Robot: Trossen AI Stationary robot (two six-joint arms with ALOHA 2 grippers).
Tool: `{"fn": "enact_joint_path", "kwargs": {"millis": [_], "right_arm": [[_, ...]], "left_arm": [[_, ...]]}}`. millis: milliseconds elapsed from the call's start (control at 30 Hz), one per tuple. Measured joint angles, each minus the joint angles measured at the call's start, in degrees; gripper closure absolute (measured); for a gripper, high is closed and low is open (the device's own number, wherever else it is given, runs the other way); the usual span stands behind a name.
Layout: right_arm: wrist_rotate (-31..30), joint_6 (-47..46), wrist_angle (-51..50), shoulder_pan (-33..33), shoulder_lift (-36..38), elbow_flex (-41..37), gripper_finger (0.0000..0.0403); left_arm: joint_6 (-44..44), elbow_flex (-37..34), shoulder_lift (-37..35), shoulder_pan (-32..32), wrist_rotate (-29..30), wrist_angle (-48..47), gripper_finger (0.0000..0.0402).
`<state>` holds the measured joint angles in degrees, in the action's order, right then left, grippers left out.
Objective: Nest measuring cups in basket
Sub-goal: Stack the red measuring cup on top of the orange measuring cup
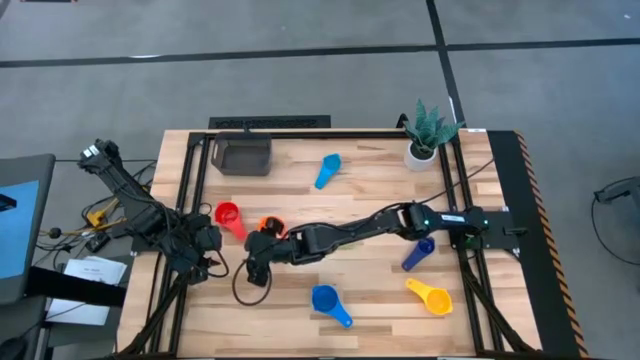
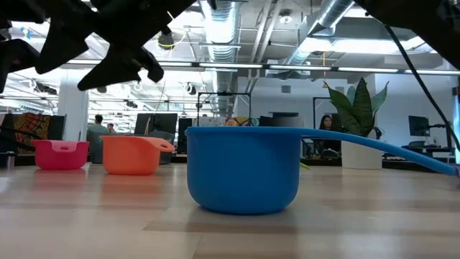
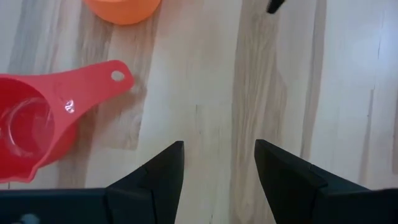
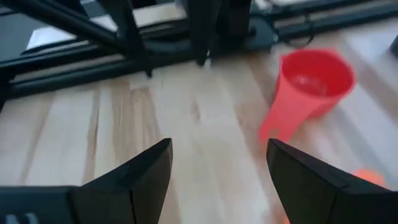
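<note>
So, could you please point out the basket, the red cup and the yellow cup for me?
basket (image 1: pixel 243 155): high view, on its dark inner floor.
red cup (image 1: pixel 227 213): high view, on the bowl.
yellow cup (image 1: pixel 435 298): high view, on the bowl.

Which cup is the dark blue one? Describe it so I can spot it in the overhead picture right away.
Start at the white plant pot in the table's far right corner and come straight toward the near edge. Just under the right arm's wrist lies the dark blue cup. The yellow cup sits nearer the edge; the dark blue one is the darkest and narrowest cup there.
</note>
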<state>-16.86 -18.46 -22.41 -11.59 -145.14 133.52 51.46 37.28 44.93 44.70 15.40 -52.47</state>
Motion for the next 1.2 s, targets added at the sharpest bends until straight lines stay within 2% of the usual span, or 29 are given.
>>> {"fn": "enact_joint_path", "kwargs": {"millis": [167, 500, 867, 1033, 1200], "right_arm": [[0.01, 4.56, 2.96, 1.24, 0.0, 0.26, 0.0121], [0.23, 12.4, 5.91, 4.08, 0.02, 0.78, 0.0121], [0.65, 12.64, 13.28, 6.42, 0.02, 0.78, 0.0121], [5.82, 10.98, 17.0, 7.84, -1.09, 0.78, 0.0121], [6.29, 10.95, 18.83, 8.86, -3.22, 0.72, 0.0121]], "left_arm": [[0.07, 0.0, -0.01, 0.01, -2.65, -1.73, 0.0217], [0.2, 3.53, -0.09, 0.01, -2.12, -11.42, 0.0217], [-0.22, 6.11, -0.09, -0.03, 0.89, -15.45, 0.0217], [1.64, 8.67, -0.09, -0.03, 1.46, -20.99, 0.0217], [6.17, 9.73, -0.1, -0.03, 1.35, -27.08, 0.0217]]}}
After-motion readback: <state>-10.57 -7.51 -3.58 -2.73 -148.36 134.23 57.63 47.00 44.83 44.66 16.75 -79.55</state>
